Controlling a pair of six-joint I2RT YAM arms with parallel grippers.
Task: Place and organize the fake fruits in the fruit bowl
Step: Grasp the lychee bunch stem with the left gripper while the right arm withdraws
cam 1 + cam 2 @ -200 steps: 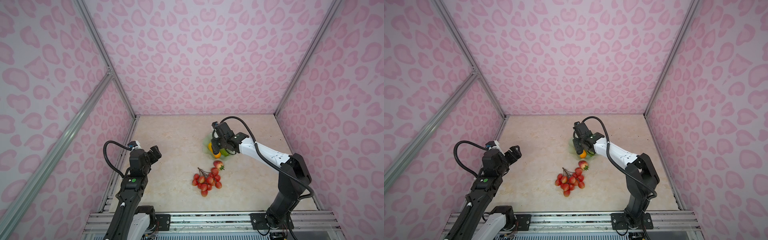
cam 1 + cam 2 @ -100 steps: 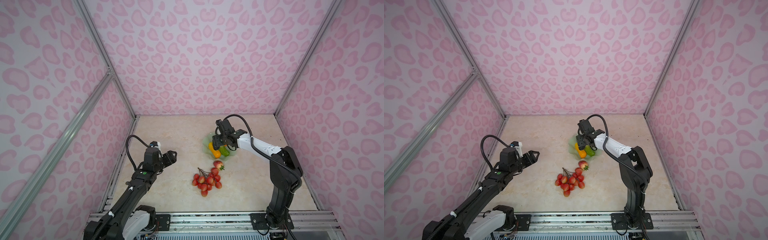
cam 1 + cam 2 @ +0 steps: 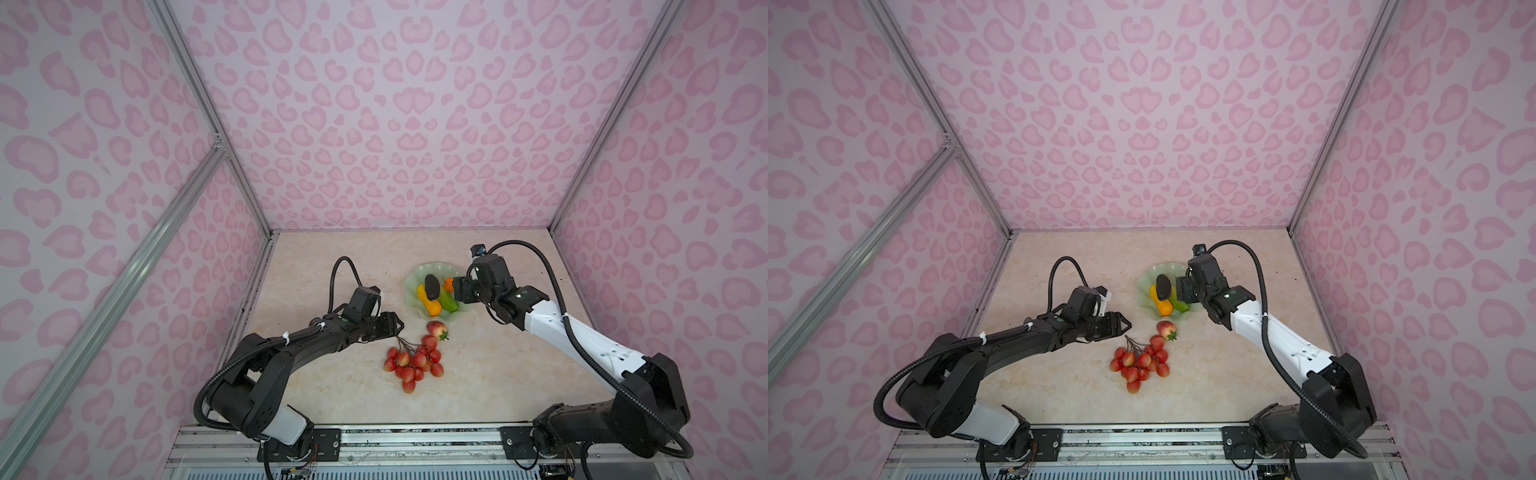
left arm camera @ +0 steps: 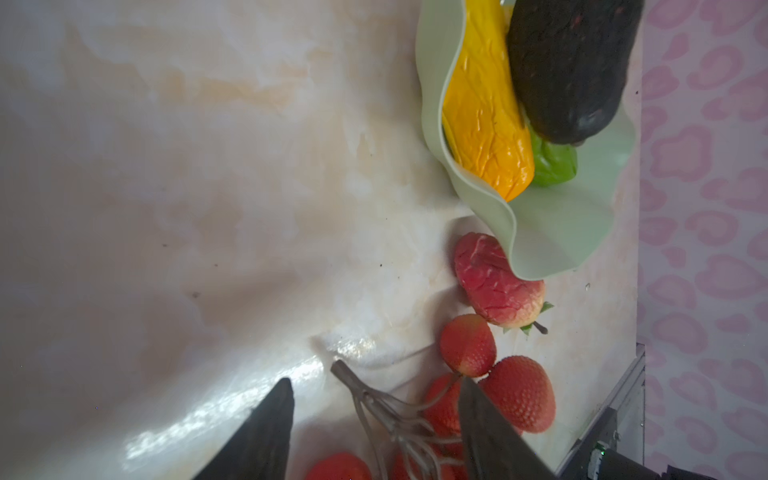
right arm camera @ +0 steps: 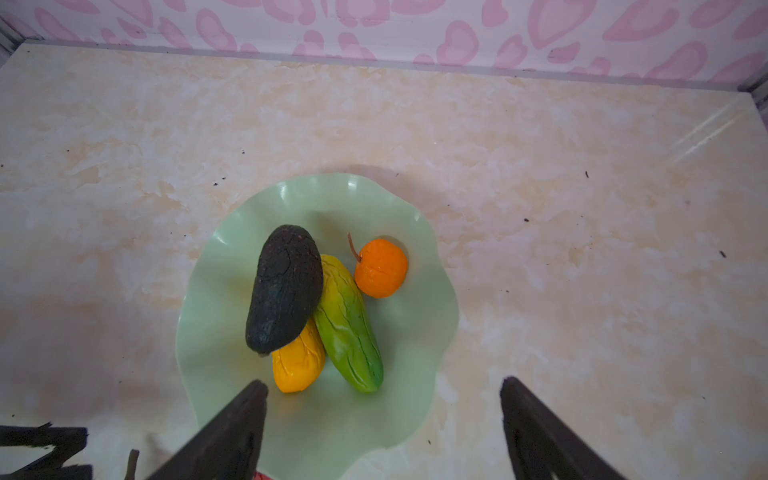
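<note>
The bowl sits on the table, right of centre and toward the back wall. Four fruits lie in it. In the right wrist view the avocado rests on top of the yellow fruit and leans against the green fruit. The orange sits just beside the green fruit's far end, stalk up.

Two fruits are on the table outside the bowl. The strawberry lies right at the bowl's near rim; in the left wrist view the rim's wavy lip overhangs it. The berry cluster lies just in front of the strawberry, and its brown stem points toward the left arm.

The left claw is low over the table at the stem's end, with its jaws moderately apart. The stem runs between its fingers, with a gap showing on each side, so nothing is gripped. One berry sits close to the other finger.

The right claw hangs over the bowl's near-right edge with its jaws wide and nothing between them (in both top views its body hides part of the orange). The arms are well apart, one on each side of the fruit.
</note>
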